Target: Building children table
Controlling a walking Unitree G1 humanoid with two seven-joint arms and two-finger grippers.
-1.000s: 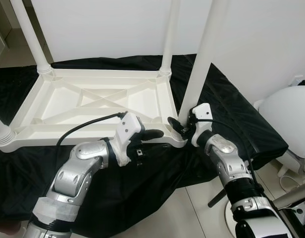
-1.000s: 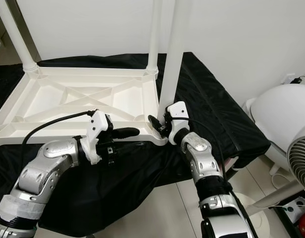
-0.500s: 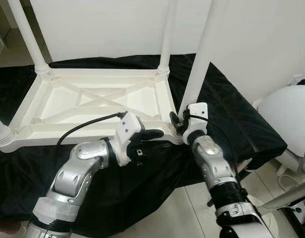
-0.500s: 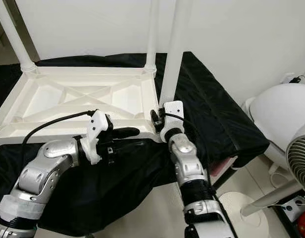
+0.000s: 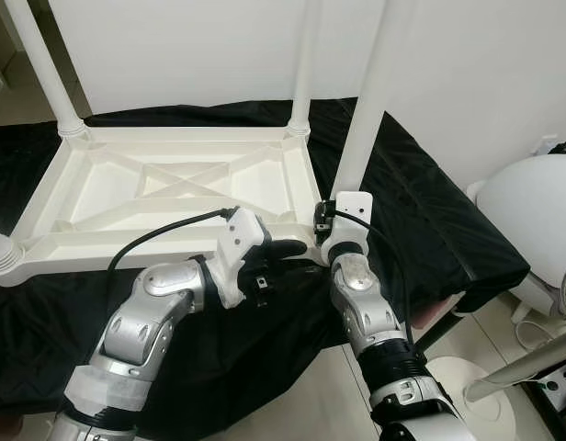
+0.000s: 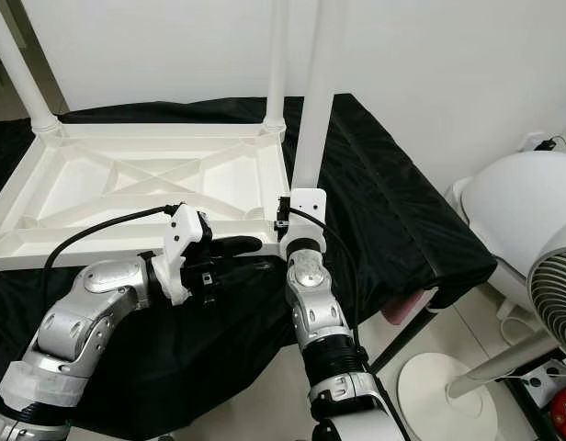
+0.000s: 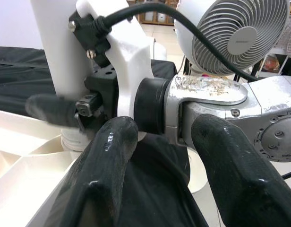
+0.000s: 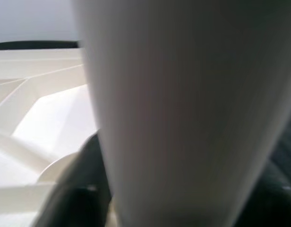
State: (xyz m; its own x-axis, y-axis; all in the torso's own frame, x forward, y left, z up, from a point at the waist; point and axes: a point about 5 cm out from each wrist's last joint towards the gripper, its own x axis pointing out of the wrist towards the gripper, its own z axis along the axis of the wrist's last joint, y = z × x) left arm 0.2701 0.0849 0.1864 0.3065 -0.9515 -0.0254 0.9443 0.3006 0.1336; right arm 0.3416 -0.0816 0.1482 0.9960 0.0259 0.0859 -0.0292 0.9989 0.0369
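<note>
In the eye views, the white children's table [image 5: 173,188] is lying upside down on a black cloth [image 5: 430,220], its legs pointing up. The right end effector [image 5: 325,219] is pressing against the base of the near right leg [image 5: 361,138] at the table's corner; whether its fingers are clenched there I cannot tell. The left end effector [image 5: 288,253] is reaching along the near rim of the table toward that same corner, its fingers spread and grasping nothing. A white fan [image 6: 531,248] is standing on the floor to the robot's right.

In the left wrist view, the left end effector's two black fingers [image 7: 107,156] are sitting apart, pointing at the right wrist housing [image 7: 131,56] beside the leg [image 7: 55,47].

In the right wrist view, the leg [image 8: 183,113] is looming very close and blurred, with the table's underside [image 8: 37,118] beyond.
</note>
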